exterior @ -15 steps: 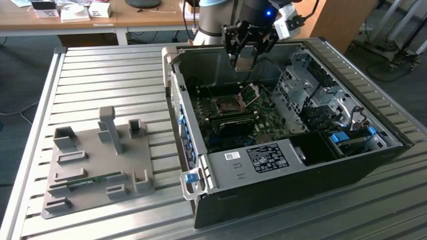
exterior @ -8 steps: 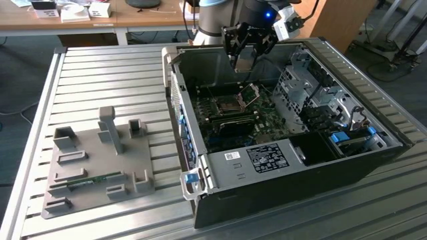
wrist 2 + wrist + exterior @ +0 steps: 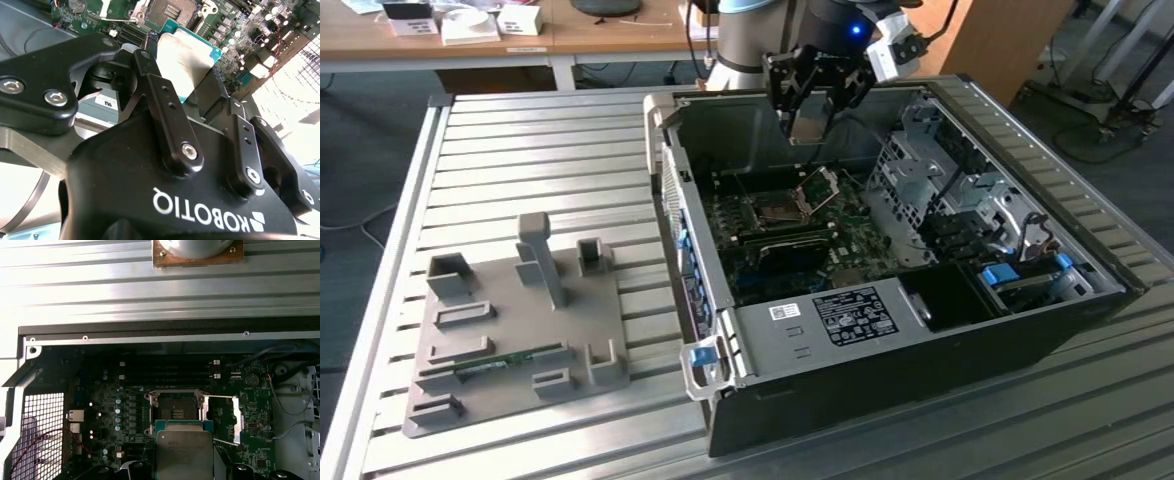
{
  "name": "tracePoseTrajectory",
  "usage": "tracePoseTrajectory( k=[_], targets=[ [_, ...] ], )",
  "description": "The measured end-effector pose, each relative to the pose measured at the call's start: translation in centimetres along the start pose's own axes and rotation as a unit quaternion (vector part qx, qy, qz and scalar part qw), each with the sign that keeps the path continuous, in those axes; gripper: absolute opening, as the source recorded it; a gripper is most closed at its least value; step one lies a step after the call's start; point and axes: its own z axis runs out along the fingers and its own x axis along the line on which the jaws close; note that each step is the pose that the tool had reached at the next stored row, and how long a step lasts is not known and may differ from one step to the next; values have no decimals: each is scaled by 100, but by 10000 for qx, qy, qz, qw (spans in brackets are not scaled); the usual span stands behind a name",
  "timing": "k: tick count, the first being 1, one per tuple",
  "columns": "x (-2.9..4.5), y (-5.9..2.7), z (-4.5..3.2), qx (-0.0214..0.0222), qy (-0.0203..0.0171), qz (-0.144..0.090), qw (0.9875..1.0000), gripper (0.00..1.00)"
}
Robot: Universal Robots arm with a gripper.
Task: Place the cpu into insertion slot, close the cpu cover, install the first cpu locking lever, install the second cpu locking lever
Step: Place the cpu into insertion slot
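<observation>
the slatted metal counter (image 3: 520, 150) carries the open computer case (image 3: 921, 380). the green motherboard (image 3: 861, 245) lies on the case floor, below the gripper (image 3: 814, 100). the gripper hangs over the case, clenched on the cpu (image 3: 807, 122), which it pinches by 2 opposite edges. in the second wrist view the fingers (image 3: 160, 95) press against the chip's sides. beneath the gripper, the cpu cover (image 3: 235, 420) is swung open just beside the insertion slot (image 3: 176, 409), whose dark pin field lies bare. the cpu is in the air, well apart from the slot. by my reading 0 of the 4 steps are finished: seating the chip, closing the cover and setting both levers are all left.
</observation>
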Motion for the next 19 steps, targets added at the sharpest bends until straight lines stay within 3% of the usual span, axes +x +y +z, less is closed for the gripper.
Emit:
tracePoseTrajectory(
  k=[19],
  targets=[
    [-1,-5,54,-1,0,0,10000,54]
  ],
)
